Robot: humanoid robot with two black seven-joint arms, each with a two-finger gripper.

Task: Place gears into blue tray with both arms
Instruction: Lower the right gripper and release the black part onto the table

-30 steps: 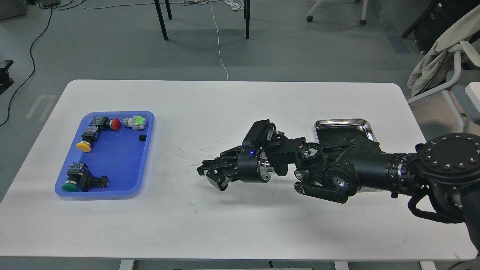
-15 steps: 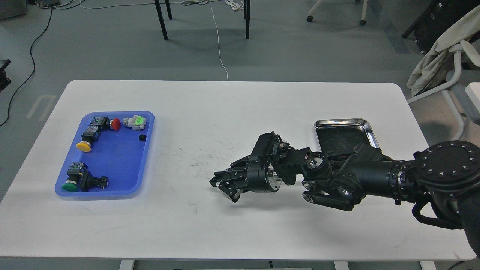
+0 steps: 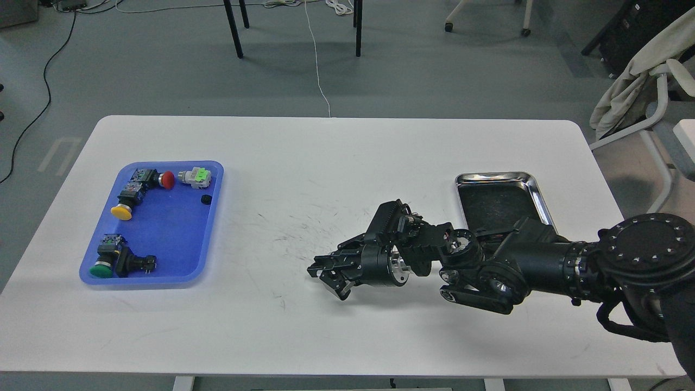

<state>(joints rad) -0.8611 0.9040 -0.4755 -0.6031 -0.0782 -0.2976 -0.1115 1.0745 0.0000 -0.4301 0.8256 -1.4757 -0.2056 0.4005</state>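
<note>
Lowering toward the table, right gripper [image 3: 328, 278] (fingers parted, empty); gear [image 3: 206, 200] sits tiny, black in blue tray [image 3: 163, 239].

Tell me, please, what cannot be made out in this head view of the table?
- Right gripper: dark and seen at an angle, so whether anything sits between its fingers cannot be told.
- Steel tray: its near end is hidden behind the right arm.
- Small black item in the blue tray: too small to show teeth or hole.
- Left arm: out of frame.
</note>
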